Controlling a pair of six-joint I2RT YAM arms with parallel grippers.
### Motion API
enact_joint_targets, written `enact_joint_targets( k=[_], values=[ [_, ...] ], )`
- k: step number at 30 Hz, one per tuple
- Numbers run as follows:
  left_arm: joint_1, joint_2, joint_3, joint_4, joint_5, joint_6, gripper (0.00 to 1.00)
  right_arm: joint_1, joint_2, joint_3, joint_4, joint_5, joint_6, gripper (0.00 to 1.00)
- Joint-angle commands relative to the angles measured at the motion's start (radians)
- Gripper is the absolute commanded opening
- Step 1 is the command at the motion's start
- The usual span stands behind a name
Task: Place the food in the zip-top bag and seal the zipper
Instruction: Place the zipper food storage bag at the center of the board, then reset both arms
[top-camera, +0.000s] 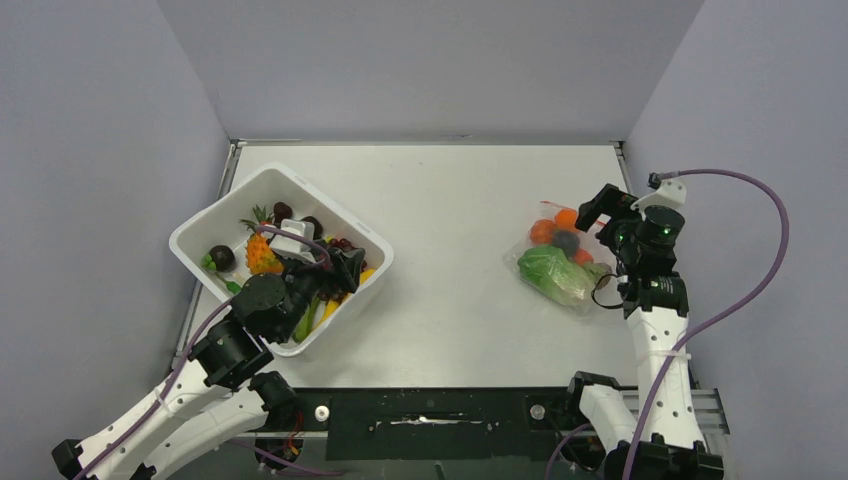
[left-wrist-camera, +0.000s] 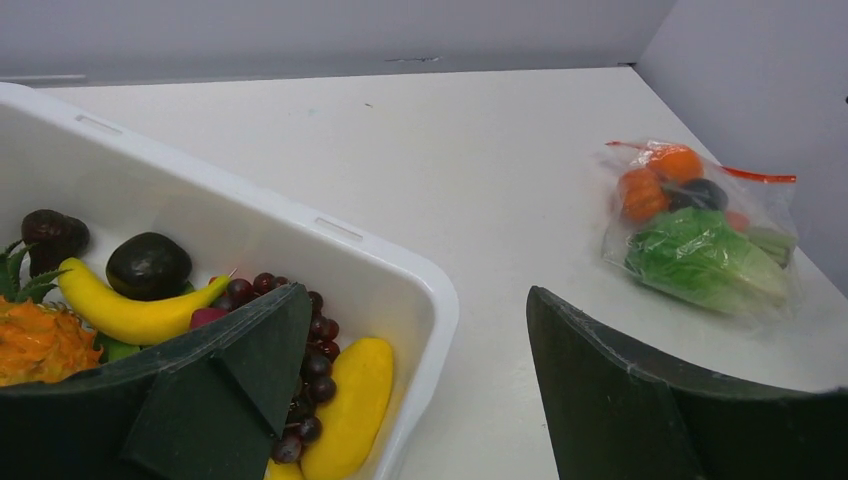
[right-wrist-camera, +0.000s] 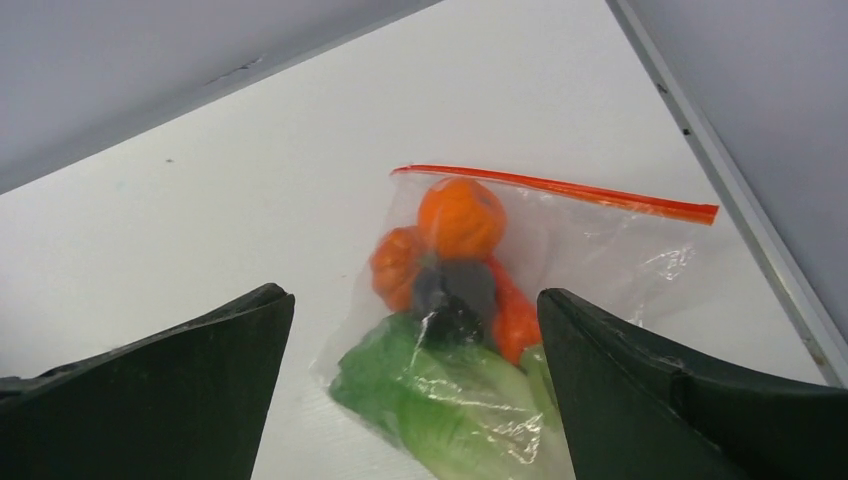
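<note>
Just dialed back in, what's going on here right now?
The right gripper hangs open over the zip-top bag, which lies on the table holding lettuce, oranges and a dark plum. The left gripper is open over the white tub, where a banana, grapes and other food lie. Whether the red zipper is sealed cannot be told.

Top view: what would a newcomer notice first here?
The clear zip-top bag at the table's right edge, packed with green lettuce and oranges, with the open right gripper close by. Next, the white tub at left, holding a banana and grapes, with the open left gripper over its rim.
</note>
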Motion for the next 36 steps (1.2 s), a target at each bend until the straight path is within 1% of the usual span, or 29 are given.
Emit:
enact_joint_targets(
  k=[1, 4, 7, 9, 12, 18, 23, 26, 36],
  values=[
    [-0.004, -0.007, 0.043, 0.076, -0.047, 0.010, 0.79, 0.014, -0.111, 0.062, -0.072, -0.117, 0.046, 0.98],
    [-0.005, -0.003, 0.043, 0.106, -0.076, 0.009, 0.79, 0.015, -0.165, 0.089, -0.140, -0.180, 0.055, 0.98],
    [-0.004, 0.016, 0.072, 0.098, -0.080, 0.005, 0.79, 0.015, -0.210, 0.101, -0.184, -0.302, 0.059, 0.98],
    [-0.005, 0.027, 0.088, 0.091, -0.088, 0.003, 0.80, 0.017, -0.244, 0.090, -0.176, -0.392, 0.048, 0.98],
    [-0.004, 0.035, 0.085, 0.105, -0.103, 0.008, 0.80, 0.018, -0.278, 0.071, -0.158, -0.465, 0.039, 0.98],
    [-0.005, 0.069, 0.129, 0.142, -0.112, 0.024, 0.80, 0.018, -0.296, 0.108, -0.218, -0.498, -0.003, 0.98],
    [-0.003, 0.078, 0.141, 0.207, -0.087, 0.082, 0.80, 0.017, -0.299, 0.131, -0.219, -0.532, 0.012, 0.97],
    [-0.005, 0.070, 0.131, 0.231, -0.084, 0.107, 0.80, 0.018, -0.303, 0.116, -0.200, -0.544, 0.022, 0.98],
    [-0.004, 0.054, 0.100, 0.212, -0.089, 0.106, 0.80, 0.033, -0.257, 0.106, -0.174, -0.550, 0.024, 0.98]
  ],
)
